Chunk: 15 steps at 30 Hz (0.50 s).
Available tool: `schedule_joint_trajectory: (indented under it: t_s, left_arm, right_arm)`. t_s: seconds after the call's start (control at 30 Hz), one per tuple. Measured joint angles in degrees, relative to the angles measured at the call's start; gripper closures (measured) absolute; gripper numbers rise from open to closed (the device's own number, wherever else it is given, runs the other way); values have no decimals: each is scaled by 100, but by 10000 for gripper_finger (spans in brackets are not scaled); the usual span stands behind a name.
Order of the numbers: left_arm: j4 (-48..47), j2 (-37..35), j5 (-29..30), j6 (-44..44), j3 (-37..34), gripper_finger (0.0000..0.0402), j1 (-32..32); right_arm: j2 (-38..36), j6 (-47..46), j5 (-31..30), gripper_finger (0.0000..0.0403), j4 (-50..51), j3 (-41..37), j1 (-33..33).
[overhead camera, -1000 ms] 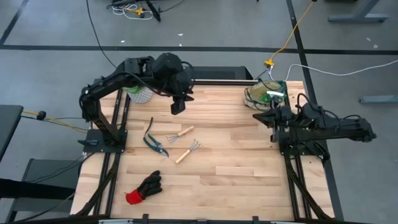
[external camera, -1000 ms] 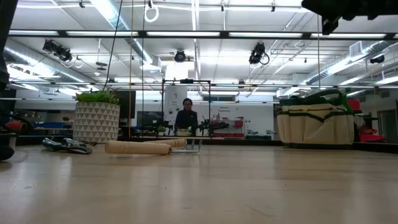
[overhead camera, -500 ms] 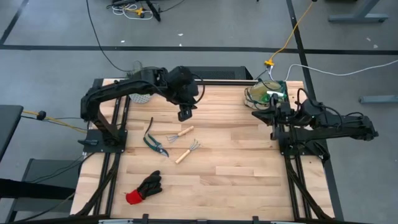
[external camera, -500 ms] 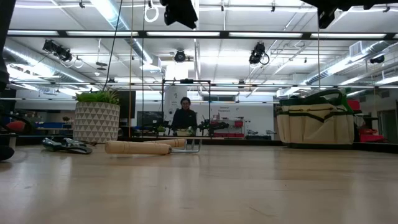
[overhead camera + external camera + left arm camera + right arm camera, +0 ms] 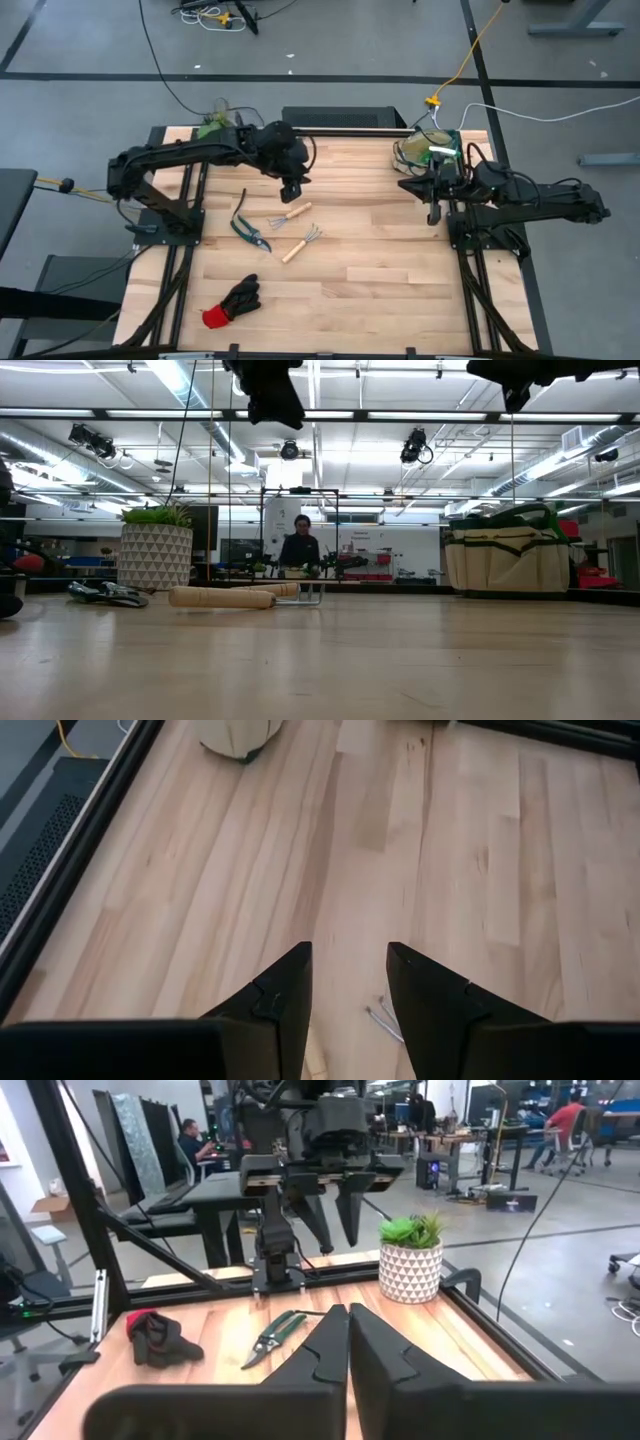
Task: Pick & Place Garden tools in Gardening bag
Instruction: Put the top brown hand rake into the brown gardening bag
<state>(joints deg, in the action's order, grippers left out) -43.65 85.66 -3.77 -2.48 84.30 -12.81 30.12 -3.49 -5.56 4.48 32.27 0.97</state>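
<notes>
Currently, by item:

Left gripper (image 5: 291, 189): raised above the table, over the fork (image 5: 291, 214); jaws parted with nothing between them, likely readied for a pickup. The left wrist view shows metal tines just past the fingertips.

Right gripper (image 5: 432, 213): waiting beside the bag (image 5: 428, 150), jaws closed and empty.

Bag: far right corner, upright, mouth open; presumably placed there within the right arm's reach.

Fork, rake (image 5: 301, 243): mid-table, lying flat, near each other but apart.

Shears (image 5: 249, 232): flat, just left of the fork.

Glove (image 5: 231, 302): near edge, left side, well apart from the rest.

Spray bottle: cannot be picked out.

Plant pot (image 5: 155, 556): far left corner, partly under the left arm; not a task item.

Obstructions: bare wood lies between tools and bag; the waiting right arm stands nearest the bag's mouth. A person (image 5: 297, 546) sits in the room beyond.
</notes>
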Motion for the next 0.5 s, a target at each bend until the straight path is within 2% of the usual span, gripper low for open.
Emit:
schedule_joint_trajectory:
  t_s: [0.3,0.5]
  left_arm:
    - [367,-699,-128,13,-1077,262,12]
    - [445,-949,-421,17,-1488,262,12]
  right_arm:
    - [314,-69,-1,339,-673,0,0]
    - [591,-386,-152,315,-1065,0,7]
